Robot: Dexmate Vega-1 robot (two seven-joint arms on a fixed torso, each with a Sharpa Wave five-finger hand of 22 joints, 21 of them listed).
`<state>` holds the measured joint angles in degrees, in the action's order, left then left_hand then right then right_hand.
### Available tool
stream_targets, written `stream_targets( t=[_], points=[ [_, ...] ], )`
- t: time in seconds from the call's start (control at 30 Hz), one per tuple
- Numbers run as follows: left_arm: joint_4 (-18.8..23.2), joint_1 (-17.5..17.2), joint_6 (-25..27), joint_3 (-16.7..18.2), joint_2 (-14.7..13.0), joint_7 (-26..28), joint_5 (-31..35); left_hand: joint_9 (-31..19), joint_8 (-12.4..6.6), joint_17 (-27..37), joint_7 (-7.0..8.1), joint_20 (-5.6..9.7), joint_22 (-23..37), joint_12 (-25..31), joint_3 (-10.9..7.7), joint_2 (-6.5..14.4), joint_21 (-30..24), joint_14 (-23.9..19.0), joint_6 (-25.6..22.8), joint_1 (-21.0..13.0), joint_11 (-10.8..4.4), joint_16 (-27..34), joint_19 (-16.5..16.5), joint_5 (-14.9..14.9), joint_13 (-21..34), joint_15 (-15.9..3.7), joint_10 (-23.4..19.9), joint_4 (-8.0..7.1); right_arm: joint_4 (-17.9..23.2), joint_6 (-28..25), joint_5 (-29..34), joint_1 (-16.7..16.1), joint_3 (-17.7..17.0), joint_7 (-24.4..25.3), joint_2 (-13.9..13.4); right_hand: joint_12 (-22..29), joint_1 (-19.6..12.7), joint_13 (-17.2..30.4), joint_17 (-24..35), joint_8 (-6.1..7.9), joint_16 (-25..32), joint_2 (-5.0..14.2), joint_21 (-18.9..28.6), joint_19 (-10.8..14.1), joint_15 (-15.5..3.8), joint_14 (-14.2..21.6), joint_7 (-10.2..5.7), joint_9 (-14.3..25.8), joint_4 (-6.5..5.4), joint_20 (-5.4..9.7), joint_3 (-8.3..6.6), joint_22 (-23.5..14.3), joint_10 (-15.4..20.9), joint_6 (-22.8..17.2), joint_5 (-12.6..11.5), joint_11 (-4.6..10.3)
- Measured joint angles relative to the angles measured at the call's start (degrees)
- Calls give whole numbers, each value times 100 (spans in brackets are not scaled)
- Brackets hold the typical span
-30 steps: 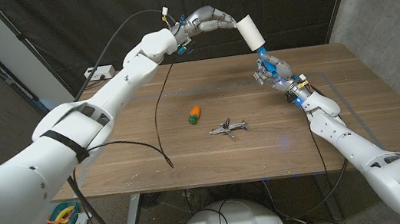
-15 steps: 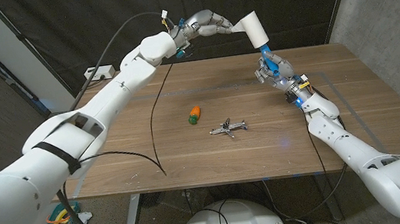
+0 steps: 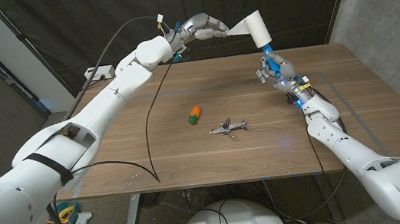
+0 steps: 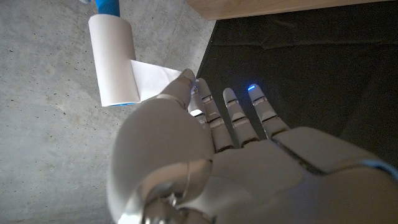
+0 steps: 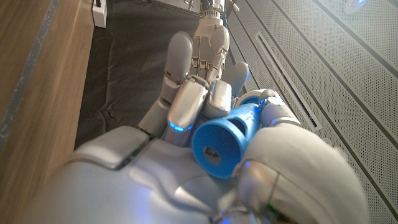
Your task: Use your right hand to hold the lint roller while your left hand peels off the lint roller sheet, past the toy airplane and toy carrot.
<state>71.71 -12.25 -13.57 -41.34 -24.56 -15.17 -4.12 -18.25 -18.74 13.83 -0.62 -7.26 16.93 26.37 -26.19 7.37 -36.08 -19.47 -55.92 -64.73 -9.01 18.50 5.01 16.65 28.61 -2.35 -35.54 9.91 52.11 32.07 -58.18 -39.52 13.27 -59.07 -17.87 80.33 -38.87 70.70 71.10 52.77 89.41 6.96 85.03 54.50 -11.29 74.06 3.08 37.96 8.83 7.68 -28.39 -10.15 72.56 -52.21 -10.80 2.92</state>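
Observation:
My right hand (image 3: 273, 69) grips the blue handle (image 5: 227, 138) of the lint roller, whose white roll (image 3: 257, 28) is raised above the table's far right part. My left hand (image 3: 200, 27) is high up to the roll's left, pinching the corner of a white sheet (image 3: 236, 30) that is partly pulled off the roll. In the left wrist view the peeled sheet (image 4: 152, 79) runs from the roll (image 4: 112, 60) to my fingertips (image 4: 188, 78). The toy carrot (image 3: 195, 113) and the toy airplane (image 3: 228, 128) lie on the table's middle, below and nearer than both hands.
The wooden table (image 3: 144, 158) has a black cable (image 3: 155, 114) hanging from my left arm across its left part. A power strip (image 3: 99, 72) sits at the back left corner. A black curtain hangs behind the table.
My left hand has pulled away to the left, drawing a strip of sheet off the roll. The roll has tilted up a little in my right hand.

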Motion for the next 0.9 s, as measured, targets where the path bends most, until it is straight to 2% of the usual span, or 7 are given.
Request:
stream_targets(
  t=[0.1, 0.2, 0.27, 0.3, 0.37, 0.57, 0.9],
  points=[
    [274, -167, 56, 78, -139, 18, -10, -41, -1, 2, 1, 27, 0, 19, -81, -73, -33, -35, -1, -10, 0, -34, -27, 238, 28, -10, 0, 0, -34, 9, -13, 13, -3, -4, 20, 0, 0, 0, 0, 21, 0, 0, 0, -12, 0, 0, 0, -2, 0, 11, 0, 0, 0, 0, 0, 0],
    [274, -167, 112, 78, -139, 43, -19, -98, -134, 33, 9, 56, 0, 19, -202, -169, -123, -62, -10, 1, -3, -120, -56, 715, 72, -1, 2, -27, -109, 9, -13, 64, -3, -4, 51, 0, 0, 0, 0, 22, 0, 0, 0, -12, 1, -1, 0, -2, 0, 11, 0, 0, 0, 0, 0, 0],
    [445, -260, 150, 126, -224, 62, -20, -805, -146, 46, 54, 56, 0, 19, -268, -213, -163, -62, -54, 46, -81, -155, -56, 952, 85, -1, -51, -35, -148, 15, -22, 87, -3, -85, 67, 0, 0, 0, 0, 22, 0, 0, 0, -12, 1, -1, 0, -1, 0, 11, 0, 0, 0, 0, 0, 0],
    [445, -260, 175, 126, -224, 73, -21, -1024, -693, 64, 99, 56, 0, 19, -308, -218, -182, -62, -102, 50, -184, -179, -56, 1103, 99, -1, -114, -56, -182, 15, -22, 106, -3, -85, 82, 0, 0, 0, 0, 22, 0, 0, 0, -12, 1, -1, 0, -2, 0, 11, 0, 0, 0, 0, 0, 0],
    [445, -260, 215, 126, -224, 94, -21, -1119, -1057, 85, 50, 75, 0, 19, -324, -285, -209, -62, -106, 57, -207, -187, -76, 1305, 113, -1, -120, -59, -222, 15, -22, 129, -4, -85, 99, 0, 0, 0, 0, 22, 0, 0, 0, -12, 2, -2, 0, -2, 0, 10, 0, 0, 0, 0, 0, 0],
    [760, -410, 318, 196, -368, 151, 3, -1470, -1416, 156, -21, 99, -14, 19, -489, -482, -376, -62, -39, 167, -195, -279, -100, 2118, 174, 0, -107, -83, -317, 46, -28, 181, -11, -208, 151, 1, 1, 0, 0, 48, 0, -1, 0, -11, -8, 8, 0, -1, 0, 10, 0, 0, 1, 0, 0, 0],
    [1018, -527, 447, 246, -489, 245, 83, -1934, -1764, 237, -106, 93, -18, 19, -637, -633, -523, -104, 46, 318, -145, -349, -141, 2886, 208, 1, -54, -149, -317, 81, -27, 177, -23, -218, 188, 1, 53, 0, 0, 49, 0, 8, 0, -11, -15, 15, 0, -28, 18, 10, -18, 0, 12, -1, 0, 10]
  ],
)
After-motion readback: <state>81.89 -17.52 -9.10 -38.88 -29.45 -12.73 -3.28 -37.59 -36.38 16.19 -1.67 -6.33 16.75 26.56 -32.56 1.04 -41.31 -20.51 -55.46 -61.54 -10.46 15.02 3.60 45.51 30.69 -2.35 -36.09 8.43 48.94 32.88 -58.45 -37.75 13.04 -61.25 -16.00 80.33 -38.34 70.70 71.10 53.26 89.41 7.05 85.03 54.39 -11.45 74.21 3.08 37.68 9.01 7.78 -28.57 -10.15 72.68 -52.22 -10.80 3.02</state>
